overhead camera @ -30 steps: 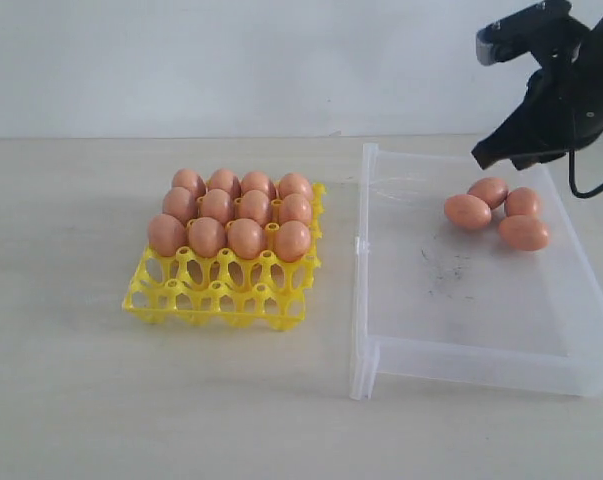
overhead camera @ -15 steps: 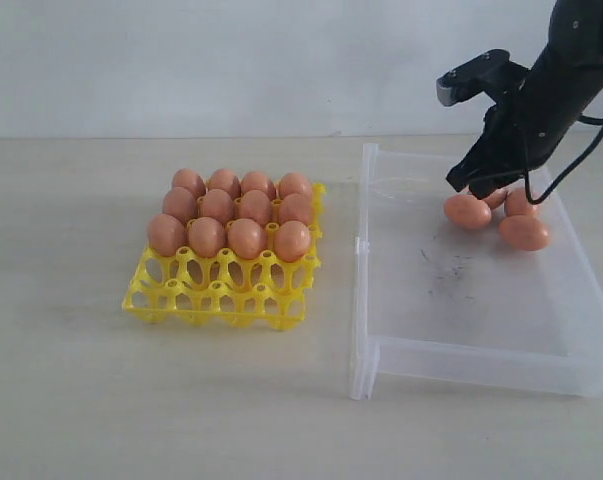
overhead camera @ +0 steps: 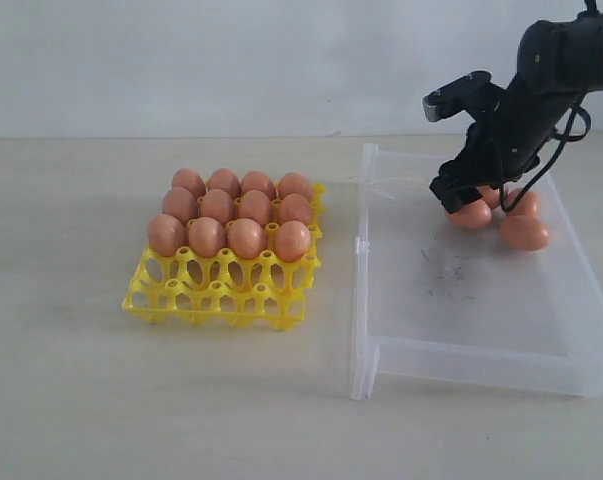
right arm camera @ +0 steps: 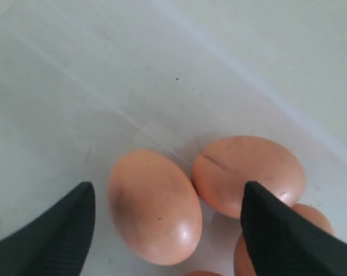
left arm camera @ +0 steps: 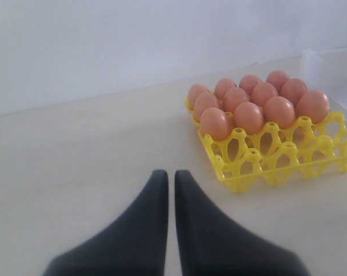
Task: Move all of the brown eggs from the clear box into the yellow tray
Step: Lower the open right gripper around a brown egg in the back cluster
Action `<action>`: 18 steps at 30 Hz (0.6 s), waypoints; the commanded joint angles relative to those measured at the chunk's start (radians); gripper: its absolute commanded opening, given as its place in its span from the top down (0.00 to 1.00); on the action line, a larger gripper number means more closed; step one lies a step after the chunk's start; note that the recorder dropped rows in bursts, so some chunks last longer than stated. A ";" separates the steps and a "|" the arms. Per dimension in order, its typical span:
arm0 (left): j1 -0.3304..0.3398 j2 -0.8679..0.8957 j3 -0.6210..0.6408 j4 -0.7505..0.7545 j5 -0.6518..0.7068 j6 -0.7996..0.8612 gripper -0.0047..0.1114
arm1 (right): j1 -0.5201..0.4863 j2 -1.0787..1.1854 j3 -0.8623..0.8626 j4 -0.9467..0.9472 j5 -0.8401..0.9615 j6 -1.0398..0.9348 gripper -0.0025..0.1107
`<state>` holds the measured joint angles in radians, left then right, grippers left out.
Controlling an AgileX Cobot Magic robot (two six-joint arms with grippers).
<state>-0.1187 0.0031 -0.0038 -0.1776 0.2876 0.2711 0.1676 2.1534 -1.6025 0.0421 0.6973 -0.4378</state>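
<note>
Right gripper [overhead camera: 469,196] spread wide, gripping nothing, straddles a brown egg [overhead camera: 473,216] lying on its side, long axis level, in the clear box [overhead camera: 461,355]. Left gripper [left arm camera: 168,175] closed, empty, over the bench [left arm camera: 75,144].

The pale beige worktop [overhead camera: 71,390] is matte and plain, and runs back to a white wall [overhead camera: 231,60]. Two things rest directly on it: the yellow tray [overhead camera: 217,298] towards the left and the larger clear box [overhead camera: 471,364] on the right. They sit near each other but apart, with bare surface between them.
</note>
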 commanded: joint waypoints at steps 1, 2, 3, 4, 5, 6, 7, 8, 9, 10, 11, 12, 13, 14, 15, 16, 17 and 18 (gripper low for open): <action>-0.006 -0.003 0.004 0.002 -0.002 0.000 0.93 | -0.008 0.012 -0.007 -0.003 -0.015 -0.028 0.42; -0.006 -0.003 0.004 0.002 -0.002 0.000 0.93 | -0.008 0.016 -0.007 -0.003 -0.015 -0.037 0.42; -0.006 -0.003 0.004 0.002 -0.002 0.000 0.93 | -0.006 0.019 -0.007 -0.003 -0.013 -0.044 0.42; -0.006 -0.003 0.004 0.002 -0.002 0.000 0.93 | -0.001 0.024 -0.007 -0.003 -0.010 -0.056 0.42; -0.006 -0.003 0.004 0.002 -0.002 0.000 0.93 | 0.004 0.031 -0.007 -0.003 -0.008 -0.069 0.42; -0.006 -0.003 0.004 0.002 -0.002 0.000 0.93 | 0.010 0.034 -0.007 -0.003 -0.006 -0.080 0.42; -0.006 -0.003 0.004 0.002 -0.002 0.000 0.93 | 0.018 0.042 -0.007 -0.003 -0.006 -0.093 0.42; -0.006 -0.003 0.004 0.002 -0.002 0.000 0.93 | 0.029 0.047 -0.007 -0.005 -0.009 -0.096 0.42; -0.006 -0.003 0.004 0.002 -0.002 0.000 0.93 | 0.052 0.062 -0.007 -0.005 -0.009 -0.113 0.42; -0.006 -0.003 0.004 0.002 -0.002 0.000 0.93 | 0.063 0.070 -0.007 -0.007 -0.009 -0.120 0.42; -0.006 -0.003 0.004 0.002 -0.002 0.000 0.93 | 0.077 0.079 -0.007 -0.016 -0.011 -0.119 0.42; -0.006 -0.003 0.004 0.002 -0.002 0.000 0.93 | 0.083 0.081 -0.007 -0.018 -0.016 -0.119 0.42; -0.006 -0.003 0.004 0.002 -0.002 0.000 0.93 | 0.084 0.084 -0.007 -0.018 -0.018 -0.112 0.42; -0.006 -0.003 0.004 0.002 -0.002 0.000 0.93 | 0.084 0.084 -0.007 -0.027 -0.020 -0.101 0.43; -0.006 -0.003 0.004 0.002 -0.002 0.000 0.93 | 0.084 0.084 -0.007 -0.054 -0.009 -0.074 0.46; -0.006 -0.003 0.004 0.002 -0.002 0.000 0.93 | 0.084 0.084 -0.007 -0.066 0.003 -0.066 0.50; -0.006 -0.003 0.004 0.002 -0.002 0.000 0.93 | 0.084 0.084 -0.007 -0.079 0.033 -0.072 0.56; -0.006 -0.003 0.004 0.002 -0.002 0.000 0.93 | 0.084 0.084 -0.007 -0.092 0.059 -0.086 0.60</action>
<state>-0.1187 0.0031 -0.0038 -0.1776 0.2876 0.2711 0.2512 2.2267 -1.6124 -0.0087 0.7021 -0.5135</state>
